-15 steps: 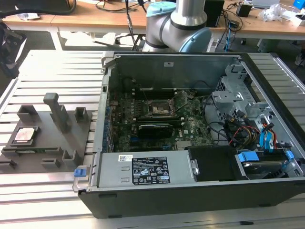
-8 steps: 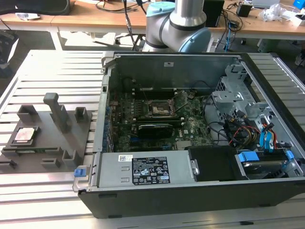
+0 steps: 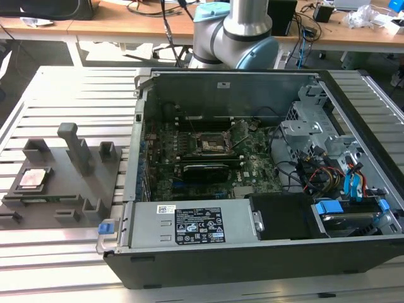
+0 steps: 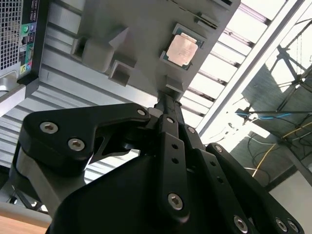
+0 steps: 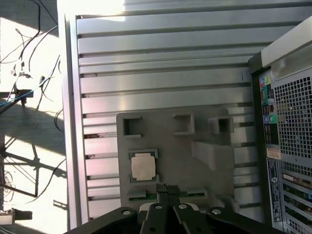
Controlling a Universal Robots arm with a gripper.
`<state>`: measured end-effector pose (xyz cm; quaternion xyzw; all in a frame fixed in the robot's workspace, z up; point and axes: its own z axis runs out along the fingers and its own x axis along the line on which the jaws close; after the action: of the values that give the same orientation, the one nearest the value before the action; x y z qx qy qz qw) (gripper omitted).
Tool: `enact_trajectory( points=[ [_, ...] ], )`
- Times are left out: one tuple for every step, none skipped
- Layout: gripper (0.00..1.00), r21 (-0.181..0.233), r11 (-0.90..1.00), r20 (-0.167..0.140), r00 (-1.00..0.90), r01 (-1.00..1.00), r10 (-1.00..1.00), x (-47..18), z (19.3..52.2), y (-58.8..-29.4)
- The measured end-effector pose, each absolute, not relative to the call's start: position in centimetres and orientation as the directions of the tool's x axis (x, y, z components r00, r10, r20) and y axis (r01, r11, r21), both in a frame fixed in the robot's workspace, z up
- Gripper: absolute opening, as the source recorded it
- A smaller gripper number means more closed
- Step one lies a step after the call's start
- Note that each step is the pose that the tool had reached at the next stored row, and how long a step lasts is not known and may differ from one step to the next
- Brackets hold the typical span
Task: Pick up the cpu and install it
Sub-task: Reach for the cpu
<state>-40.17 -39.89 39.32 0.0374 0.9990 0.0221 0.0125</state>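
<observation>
The cpu (image 3: 33, 178) is a small square chip with a shiny pinkish metal top. It lies flat in a recess of the grey fixture tray (image 3: 63, 189) on the exterior view's left, and it also appears in both wrist views (image 4: 183, 50) (image 5: 143, 165). My gripper (image 5: 168, 189) hangs well above the tray with its black fingers pressed together and nothing between them; its tips (image 4: 168, 95) sit just off one edge of the cpu. The black socket frame (image 3: 211, 144) sits on the motherboard inside the open computer case (image 3: 252, 252).
Upright grey pegs (image 3: 77, 148) rise from the tray close to the cpu. The case's rear panel (image 5: 287, 126) stands beside the tray. Everything rests on a slatted aluminium table (image 5: 161, 53). Cables and drive bays (image 3: 341, 177) crowd the case's right side.
</observation>
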Motion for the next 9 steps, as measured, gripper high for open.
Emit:
enact_trajectory(
  points=[
    [0.11,0.045,0.996,-0.023,-0.997,0.074,0.075,-40.3,39.3,-39.9],
    [0.11,0.045,0.996,-0.023,-0.997,0.074,0.075,-40.6,39.3,-39.9],
    [0.11,0.045,0.996,-0.023,-0.997,0.074,0.075,-40.7,39.3,-39.9],
    [0.11,0.045,0.996,-0.023,-0.997,0.074,0.075,-41.0,39.3,-39.8],
    [0.11,0.045,0.996,-0.023,-0.997,0.074,0.075,-41.2,39.3,-39.8],
    [0.11,0.045,0.996,-0.023,-0.997,0.074,0.075,-41.4,39.3,-39.8],
    [0.11,0.045,0.996,-0.023,-0.997,0.074,0.075,-41.7,39.3,-39.8],
    [0.11,0.045,0.996,-0.023,-0.997,0.074,0.075,-41.9,39.3,-39.8],
    [0.11,0.045,0.996,-0.023,-0.997,0.074,0.075,-42.1,39.3,-39.8]
  ],
)
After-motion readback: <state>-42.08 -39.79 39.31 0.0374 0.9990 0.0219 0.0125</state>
